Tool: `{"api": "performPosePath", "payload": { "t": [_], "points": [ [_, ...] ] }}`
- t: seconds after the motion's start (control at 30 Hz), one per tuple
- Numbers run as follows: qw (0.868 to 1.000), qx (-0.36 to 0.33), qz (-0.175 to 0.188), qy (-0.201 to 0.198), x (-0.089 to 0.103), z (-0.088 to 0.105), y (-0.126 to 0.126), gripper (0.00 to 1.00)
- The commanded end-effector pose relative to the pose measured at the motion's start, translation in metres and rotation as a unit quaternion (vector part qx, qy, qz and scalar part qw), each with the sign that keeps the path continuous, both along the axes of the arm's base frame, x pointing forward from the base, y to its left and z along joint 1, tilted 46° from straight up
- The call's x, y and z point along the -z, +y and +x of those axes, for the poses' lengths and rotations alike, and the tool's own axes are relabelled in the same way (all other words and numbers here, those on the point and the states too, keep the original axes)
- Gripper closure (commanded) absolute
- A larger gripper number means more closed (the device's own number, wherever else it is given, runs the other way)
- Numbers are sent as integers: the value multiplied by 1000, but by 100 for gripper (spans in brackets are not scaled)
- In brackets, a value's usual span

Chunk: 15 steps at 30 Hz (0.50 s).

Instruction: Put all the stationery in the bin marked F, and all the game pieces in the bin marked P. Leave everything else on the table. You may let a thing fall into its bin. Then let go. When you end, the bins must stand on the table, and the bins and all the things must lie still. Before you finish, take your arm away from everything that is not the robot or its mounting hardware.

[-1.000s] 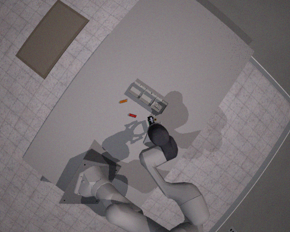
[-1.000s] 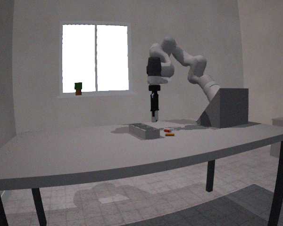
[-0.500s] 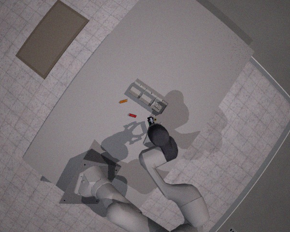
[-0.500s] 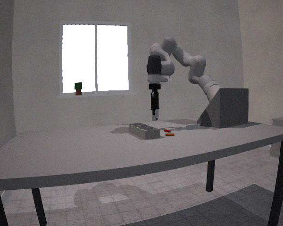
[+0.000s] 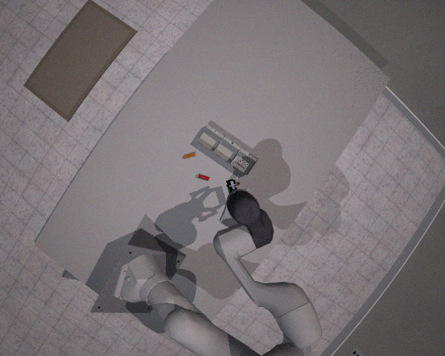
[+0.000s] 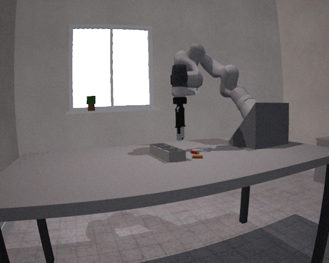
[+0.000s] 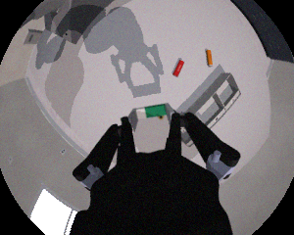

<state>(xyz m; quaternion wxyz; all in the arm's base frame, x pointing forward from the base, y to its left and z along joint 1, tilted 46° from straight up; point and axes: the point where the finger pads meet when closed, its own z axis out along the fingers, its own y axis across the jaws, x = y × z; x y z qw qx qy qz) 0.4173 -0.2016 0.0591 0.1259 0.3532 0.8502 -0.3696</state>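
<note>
The pincer [image 5: 232, 185] [image 6: 180, 138] [image 7: 151, 111] seems closed on the green block [image 5: 228, 189] [image 6: 182, 138] [image 7: 157, 111], held above the counter [image 5: 138, 153] [image 6: 102, 181] [image 7: 103, 98]; in the wrist view, the bins [image 5: 234, 156] [image 6: 176, 156] [image 7: 203, 102] lie to its right.

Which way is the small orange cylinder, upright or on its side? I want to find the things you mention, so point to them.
On its side: the orange cylinder [image 5: 189, 155] [image 6: 197, 156] [image 7: 209, 58] shows its long flank in all three views, lying flat on the table beside the grey compartmented bin [image 6: 177, 156].
</note>
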Motion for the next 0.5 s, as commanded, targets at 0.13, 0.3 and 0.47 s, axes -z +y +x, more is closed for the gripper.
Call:
{"api": "performPosePath", "payload": {
  "t": [0.13,0.3,0.47],
  "points": [
    [1000,-2,2,7,-5,0,5,61],
    [1000,-2,2,7,-5,0,5,61],
    [999,33,-1,-29,2,8,11,61]
  ]
}}
